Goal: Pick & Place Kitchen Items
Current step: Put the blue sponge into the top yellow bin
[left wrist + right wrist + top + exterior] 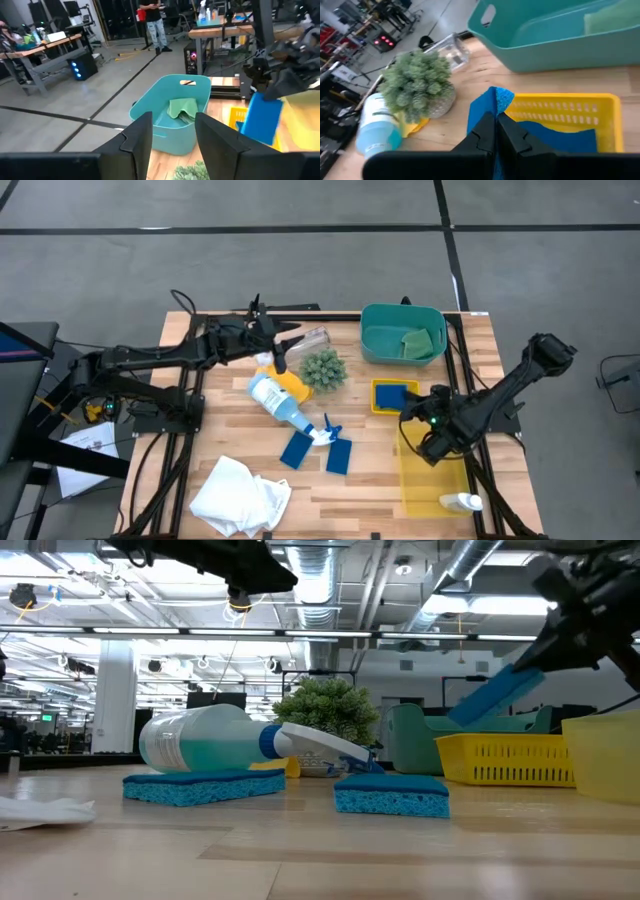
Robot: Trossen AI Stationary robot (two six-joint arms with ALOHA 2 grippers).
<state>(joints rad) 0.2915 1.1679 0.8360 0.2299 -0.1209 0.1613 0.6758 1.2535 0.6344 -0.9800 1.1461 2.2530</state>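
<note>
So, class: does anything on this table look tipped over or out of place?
Yes. The spray bottle lies on its side mid-table, its trigger end resting on two blue sponges, rather than standing upright. The clear cup near the teal bin also lies tipped over. Nothing looks spilled.

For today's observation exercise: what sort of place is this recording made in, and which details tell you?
Probably an open-plan robotics lab or workshop: exposed ceiling ducts, workbenches with equipment behind, and a wooden table on a bare concrete floor.
</note>
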